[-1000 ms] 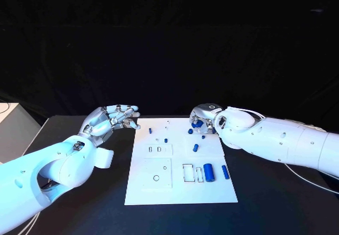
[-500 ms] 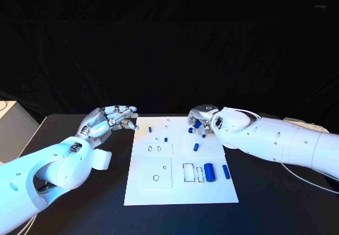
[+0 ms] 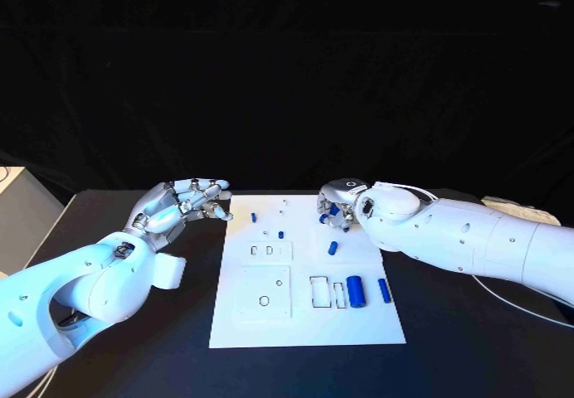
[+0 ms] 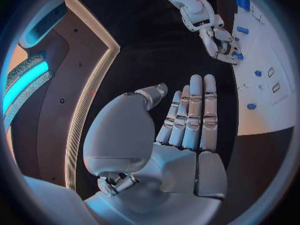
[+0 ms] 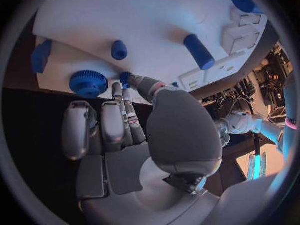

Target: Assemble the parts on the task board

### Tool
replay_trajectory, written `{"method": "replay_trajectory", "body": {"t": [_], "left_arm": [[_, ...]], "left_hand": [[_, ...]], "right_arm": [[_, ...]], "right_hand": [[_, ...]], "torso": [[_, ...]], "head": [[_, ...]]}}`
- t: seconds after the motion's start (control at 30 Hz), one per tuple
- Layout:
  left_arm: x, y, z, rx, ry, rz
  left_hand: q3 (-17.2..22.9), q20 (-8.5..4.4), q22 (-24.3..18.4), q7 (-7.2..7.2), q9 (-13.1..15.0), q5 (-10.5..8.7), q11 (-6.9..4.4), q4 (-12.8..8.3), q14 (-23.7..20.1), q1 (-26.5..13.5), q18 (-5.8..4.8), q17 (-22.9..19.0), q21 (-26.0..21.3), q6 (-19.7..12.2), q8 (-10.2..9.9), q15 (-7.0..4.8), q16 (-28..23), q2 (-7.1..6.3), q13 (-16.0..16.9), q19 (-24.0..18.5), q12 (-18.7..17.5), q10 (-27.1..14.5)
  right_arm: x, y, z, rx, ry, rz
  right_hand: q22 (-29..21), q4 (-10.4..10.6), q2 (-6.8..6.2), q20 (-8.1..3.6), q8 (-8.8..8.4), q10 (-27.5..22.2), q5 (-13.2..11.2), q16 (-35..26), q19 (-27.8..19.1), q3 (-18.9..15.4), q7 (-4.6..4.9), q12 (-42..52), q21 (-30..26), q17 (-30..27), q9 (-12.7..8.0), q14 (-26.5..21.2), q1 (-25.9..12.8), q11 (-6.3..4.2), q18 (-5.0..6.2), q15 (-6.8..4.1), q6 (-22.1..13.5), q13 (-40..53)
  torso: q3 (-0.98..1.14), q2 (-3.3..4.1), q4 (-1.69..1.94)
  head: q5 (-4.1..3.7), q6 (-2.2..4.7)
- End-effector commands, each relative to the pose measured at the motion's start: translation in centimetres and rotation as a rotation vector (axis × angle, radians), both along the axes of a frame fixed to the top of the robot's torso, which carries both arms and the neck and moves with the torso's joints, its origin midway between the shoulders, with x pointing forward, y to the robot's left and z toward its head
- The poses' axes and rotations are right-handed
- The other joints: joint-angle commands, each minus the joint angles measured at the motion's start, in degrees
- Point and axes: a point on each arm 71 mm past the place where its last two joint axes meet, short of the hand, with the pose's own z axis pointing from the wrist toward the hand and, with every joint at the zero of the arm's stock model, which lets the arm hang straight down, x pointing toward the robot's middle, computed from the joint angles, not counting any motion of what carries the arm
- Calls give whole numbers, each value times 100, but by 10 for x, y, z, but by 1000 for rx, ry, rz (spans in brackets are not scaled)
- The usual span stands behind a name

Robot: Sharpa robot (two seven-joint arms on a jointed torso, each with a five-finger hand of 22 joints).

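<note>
The white task board lies in the middle of the black table. My right hand hovers over its far right part, and thumb and a finger are about to close on a small blue part on the board. Close by that hand lie a blue gear, a short blue peg and a blue cylinder. Nearer me on the board are a thick blue cylinder and a thinner one. My left hand floats beside the board's far left corner, fingers apart and straight, holding nothing.
A blue peg stands near the board's far left edge. A square recess and small slots mark the board's left half. A white box sits off the table's left edge, and a pale object lies at far right.
My right hand has come down to the small blue part on the board. The left hand has hardly moved.
</note>
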Motion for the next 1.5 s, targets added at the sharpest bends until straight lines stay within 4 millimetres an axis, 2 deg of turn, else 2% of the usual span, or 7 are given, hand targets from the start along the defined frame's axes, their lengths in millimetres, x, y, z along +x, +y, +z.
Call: {"method": "replay_trajectory", "body": {"t": [0.03, 0.43, 0.6, 0.77, 1.03, 1.17, 1.5], "left_arm": [[-1, -2, 1, -2, -8, -24], [0, 0, 2, 2, -10, -20], [0, 0, 2, 3, -10, -20], [0, 0, 2, 4, -9, -21], [1, 2, 2, 6, -6, -19], [1, 3, 2, 8, -4, -17], [1, 3, 1, 11, -2, -19]], "left_hand": [[30, 0, 5, 19, 5, 18, 1, -15, -27, -4, 51, 5, 39, -28, -29, 2, 38, -37, 5, -36, -16, -24], [30, 0, 5, 19, 5, 18, 1, -15, -27, -4, 51, 5, 39, -28, -29, 2, 38, -37, 5, -36, -16, -24], [30, 1, 16, 23, 6, 18, 4, -18, -40, -2, 50, 17, 55, -33, -33, 4, 54, -38, 5, -47, -19, -30], [30, 1, 23, 29, 6, 17, 8, -21, -47, -1, 50, 24, 66, -40, -38, 6, 65, -40, 4, -55, -23, -38], [32, 1, 32, 33, 7, 17, 11, -26, -56, 5, 50, 32, 77, -45, -42, 8, 75, -39, 4, -62, -26, -45], [36, 2, 41, 36, 7, 17, 14, -34, -66, 13, 49, 41, 91, -50, -46, 9, 87, -38, 3, -72, -29, -53], [40, 3, 50, 38, 8, 17, 17, -41, -84, 21, 48, 48, 103, -54, -50, 13, 95, -36, 3, -86, -31, -60]], "right_arm": [[-1, 1, -3, -19, 12, 6], [0, 2, -1, -3, -10, 7], [-1, 2, 3, 18, -51, 2], [-3, 4, 7, 52, -101, 2], [-9, 12, 16, 102, -149, -11], [-8, 18, 20, 116, -164, -25], [-2, 35, 26, 131, -228, -50]], "right_hand": [[27, 6, 21, -1, 45, 70, 35, 46, 54, 52, -5, 32, 42, 16, 22, 197, 40, -10, -48, -2, 72, 16], [137, 62, 132, -27, 113, 251, 92, 115, 107, 175, -36, 72, 105, 29, 104, 180, 43, -53, -69, -33, 175, 73], [327, -42, 296, -84, 245, 474, -49, 175, 183, 358, -102, 131, 225, 44, 227, 174, 220, -133, -105, -97, 359, 156], [393, -91, 349, -107, 296, 557, -58, 212, 208, 399, -121, 146, 267, 66, 292, 176, 254, -160, -118, -120, 410, 200], [466, -92, 345, -119, 328, 597, -54, 233, 234, 390, -132, 149, 313, 76, 335, 178, 216, -170, -133, -129, 440, 226], [474, -90, 347, -121, 336, 605, -56, 239, 237, 388, -137, 149, 318, 81, 346, 179, 205, -174, -134, -132, 448, 232], [489, -71, 337, -128, 353, 619, -72, 261, 244, 368, -145, 139, 327, 97, 378, 182, 147, -180, -137, -137, 454, 249]], "torso": [[-6, 39, 16], [4, 123, 11], [-2, 156, 21], [-1, 183, 28], [-11, 208, 29], [-9, 224, 39], [-18, 251, 61]], "head": [[-3, 15], [-19, 91], [-27, 130], [-21, 170], [-28, 221], [-38, 252], [-34, 267]]}}
